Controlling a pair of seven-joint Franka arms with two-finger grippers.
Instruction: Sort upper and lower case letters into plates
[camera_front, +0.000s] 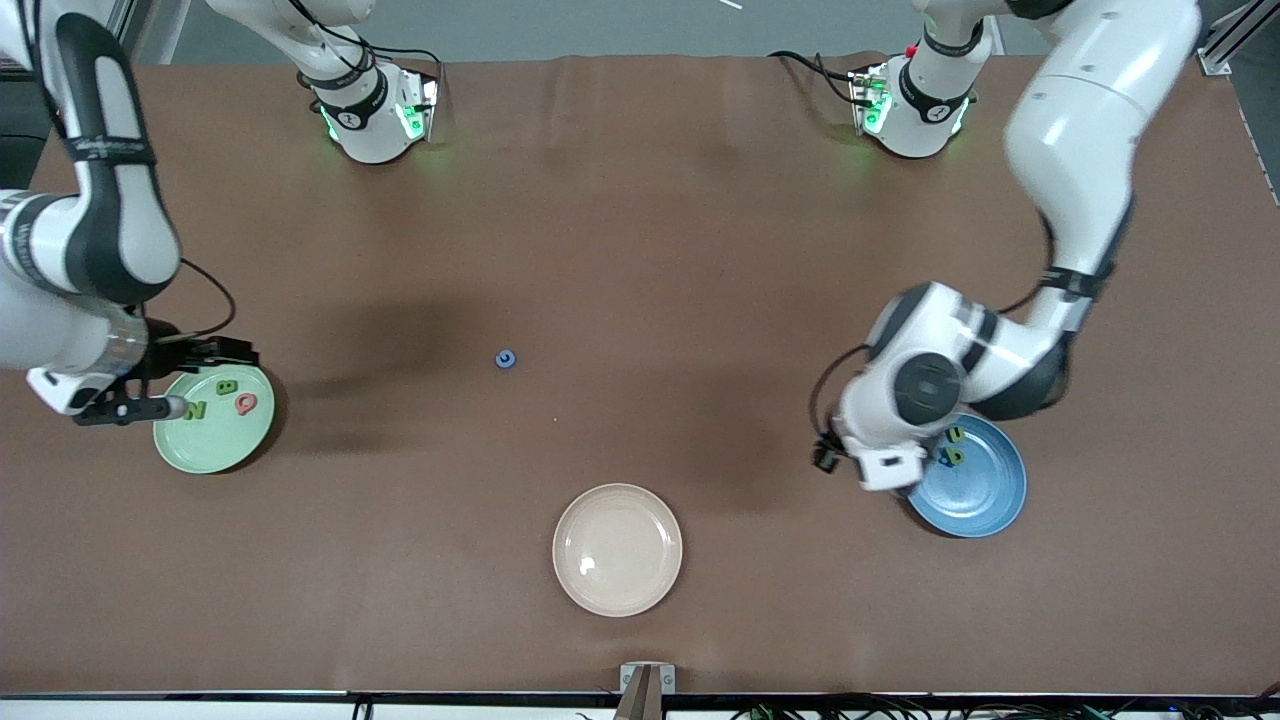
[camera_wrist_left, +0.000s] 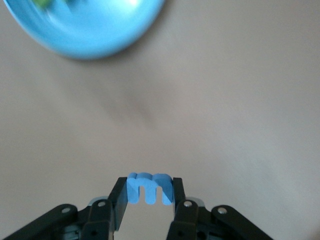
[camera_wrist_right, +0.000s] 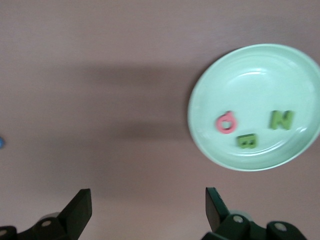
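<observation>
The pale green plate (camera_front: 215, 445) lies toward the right arm's end of the table. It holds a green N (camera_front: 194, 409), a green B (camera_front: 227, 386) and a pink Q (camera_front: 245, 404). My right gripper (camera_front: 200, 380) hangs open and empty at that plate's rim. The right wrist view shows its jaws wide apart (camera_wrist_right: 148, 197), with the plate (camera_wrist_right: 255, 65) and its three letters off to one side. The blue plate (camera_front: 985, 495) lies toward the left arm's end and holds three letters (camera_front: 955, 446). My left gripper (camera_front: 880, 470) is beside it, over the table, shut on a blue letter m (camera_wrist_left: 150, 189). The blue plate's rim (camera_wrist_left: 90, 35) shows in the left wrist view.
A small blue letter (camera_front: 505, 359) lies alone on the brown table near the middle. It also shows at the edge of the right wrist view (camera_wrist_right: 1, 143). An empty cream-beige plate (camera_front: 617, 549) sits nearer the front camera, between the two other plates.
</observation>
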